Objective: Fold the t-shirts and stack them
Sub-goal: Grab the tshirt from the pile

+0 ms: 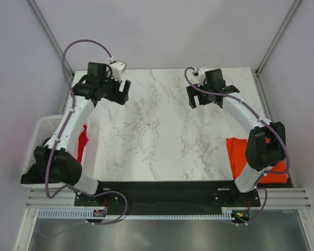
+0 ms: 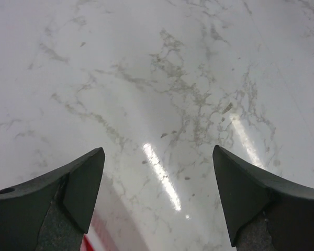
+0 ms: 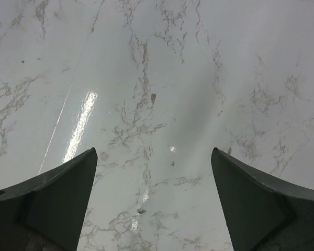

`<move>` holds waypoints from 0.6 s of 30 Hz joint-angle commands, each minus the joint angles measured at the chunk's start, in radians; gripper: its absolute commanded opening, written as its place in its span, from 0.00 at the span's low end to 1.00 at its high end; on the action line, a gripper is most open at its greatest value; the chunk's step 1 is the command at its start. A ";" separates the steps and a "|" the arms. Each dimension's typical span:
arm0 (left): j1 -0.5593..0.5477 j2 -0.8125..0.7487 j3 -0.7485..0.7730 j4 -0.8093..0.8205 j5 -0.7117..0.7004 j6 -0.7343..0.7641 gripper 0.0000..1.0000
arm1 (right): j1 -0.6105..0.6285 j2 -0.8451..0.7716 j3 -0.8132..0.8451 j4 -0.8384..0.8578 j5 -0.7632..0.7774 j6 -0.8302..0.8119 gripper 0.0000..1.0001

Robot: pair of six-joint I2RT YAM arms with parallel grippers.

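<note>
— Gripper state, both arms?

— Left gripper (image 2: 157,150): jaws wide apart, nothing between them. Right gripper (image 3: 154,151): likewise apart and empty. Both hang over bare white marble-patterned bench (image 1: 162,130) towards its far side.

— Location of the shirts?

— Bright orange fabric t-shirt (image 1: 236,154) lies flat at the bench's near right corner, partly hidden by the right arm. It looks compact and may be folded, but this cannot be confirmed. Red fabric t-shirt (image 1: 83,140) sits bunched at the left edge, beside or in the white plastic lattice basket (image 1: 42,130). A bit of a pink shirt is in view beside the red one.

— Progress?

— Judged early. At most one shirt is folded and nothing is stacked. The red one needs fetching, spreading and folding.
</note>
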 commanded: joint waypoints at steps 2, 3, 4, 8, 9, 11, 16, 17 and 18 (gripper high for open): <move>0.196 -0.208 -0.069 -0.105 0.014 0.104 0.90 | 0.004 -0.022 -0.023 0.055 -0.077 0.024 0.98; 0.268 -0.217 -0.073 -0.144 0.043 0.107 0.85 | 0.006 -0.025 -0.029 0.055 -0.089 0.016 0.98; 0.296 -0.222 -0.073 -0.213 0.063 0.114 0.81 | 0.004 -0.034 -0.035 0.054 -0.135 0.006 0.98; 0.428 -0.262 -0.148 -0.268 0.123 0.139 0.65 | 0.004 -0.028 -0.054 0.025 -0.230 -0.068 0.96; 0.439 -0.271 -0.168 -0.268 0.125 0.147 0.61 | 0.004 -0.019 -0.040 0.012 -0.236 -0.077 0.94; 0.459 -0.286 -0.219 -0.278 0.114 0.142 0.56 | 0.004 -0.002 -0.023 -0.020 -0.247 -0.073 0.93; 0.473 -0.283 -0.294 -0.295 0.090 0.125 0.43 | 0.004 0.004 -0.044 -0.019 -0.318 -0.085 0.92; 0.485 -0.283 -0.306 -0.294 0.082 0.122 0.43 | 0.004 0.008 -0.052 -0.025 -0.331 -0.091 0.91; 0.494 -0.280 -0.308 -0.292 0.070 0.121 0.42 | 0.004 0.018 -0.055 -0.029 -0.338 -0.096 0.90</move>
